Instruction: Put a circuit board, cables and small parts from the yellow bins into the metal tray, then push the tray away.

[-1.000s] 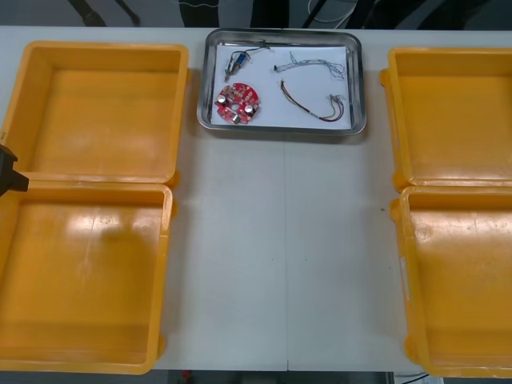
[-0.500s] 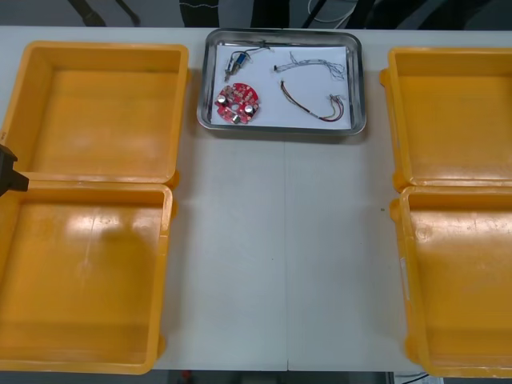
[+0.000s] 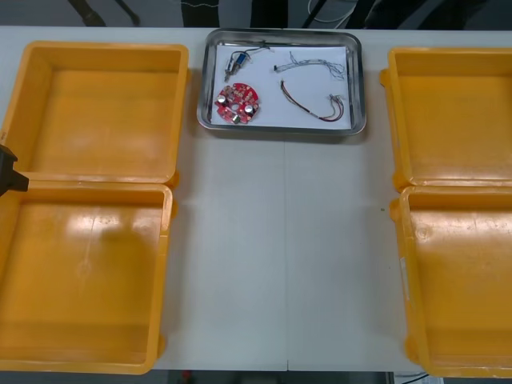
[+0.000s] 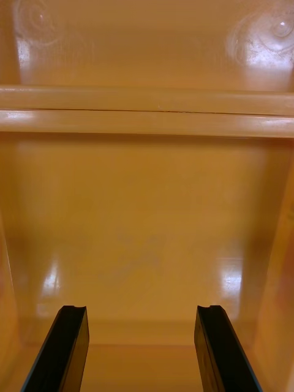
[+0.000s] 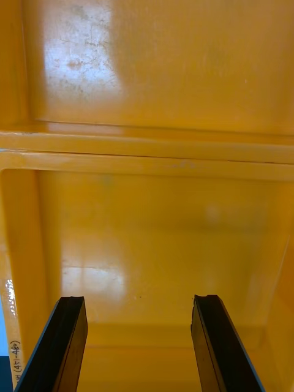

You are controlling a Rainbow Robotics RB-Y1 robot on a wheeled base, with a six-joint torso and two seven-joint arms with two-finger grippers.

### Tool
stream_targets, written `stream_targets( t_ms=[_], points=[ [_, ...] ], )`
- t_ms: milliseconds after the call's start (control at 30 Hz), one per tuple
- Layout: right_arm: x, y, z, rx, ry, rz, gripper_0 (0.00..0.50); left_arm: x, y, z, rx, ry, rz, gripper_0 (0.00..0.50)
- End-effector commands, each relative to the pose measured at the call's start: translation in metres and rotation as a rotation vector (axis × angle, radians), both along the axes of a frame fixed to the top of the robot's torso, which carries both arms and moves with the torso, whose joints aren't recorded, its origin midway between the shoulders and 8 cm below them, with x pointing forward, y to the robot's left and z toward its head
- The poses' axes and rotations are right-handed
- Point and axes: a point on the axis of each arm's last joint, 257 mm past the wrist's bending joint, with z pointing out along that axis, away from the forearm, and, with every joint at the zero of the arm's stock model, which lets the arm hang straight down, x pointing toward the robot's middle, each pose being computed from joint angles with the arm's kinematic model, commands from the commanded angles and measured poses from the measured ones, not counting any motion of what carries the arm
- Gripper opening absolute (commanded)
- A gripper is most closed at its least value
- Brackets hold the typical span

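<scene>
Yellow plastic lies under both grippers. The left gripper (image 5: 139, 300) hangs with its fingers spread wide over the floor of a bin, and the touching rims of two bins cross beyond the fingertips. Beside the left finger (image 5: 64, 343), on that bin's rim, is small dark writing (image 5: 15, 362) in brackets that seems to read "451-480". The right gripper (image 4: 141, 308) also has its fingers standing apart over a bin floor, with a pair of abutting rims ahead.

From the front, a black part of the left arm (image 3: 10, 172) shows at the seam between the far left bin (image 3: 104, 112) and the near left bin (image 3: 80, 280). The far right bin (image 3: 456, 112) and near right bin (image 3: 464, 288) stand opposite.

The metal tray (image 3: 280, 130) sits at the far middle of the surface (image 3: 280, 240), its long axis running left to right, well apart from both sets of fingers. On its white inside, the round red circuit board (image 3: 238, 104) lies at the near left. A small metal part (image 3: 238, 60) lies tilted beyond it. The blue and white cable (image 3: 314, 62) stretches across the far right. The red and yellow cable (image 3: 312, 106) runs slantwise nearer, its plug end toward the tray's right wall.
</scene>
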Motion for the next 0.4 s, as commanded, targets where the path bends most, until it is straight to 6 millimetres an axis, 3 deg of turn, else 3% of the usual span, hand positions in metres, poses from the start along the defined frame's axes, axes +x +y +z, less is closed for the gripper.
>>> stream_targets(
  t_ms=[33, 400],
  points=[
    [0.0053, -0.0136, 0.0232, -0.028, -0.041, -0.043, 0.5, 0.0005, 0.0002, 0.0064, 0.046, -0.033, -0.083, 0.5],
    [0.0053, -0.0136, 0.0232, -0.028, -0.041, -0.043, 0.5, 0.0005, 0.0002, 0.0064, 0.046, -0.033, -0.083, 0.5]
  ],
)
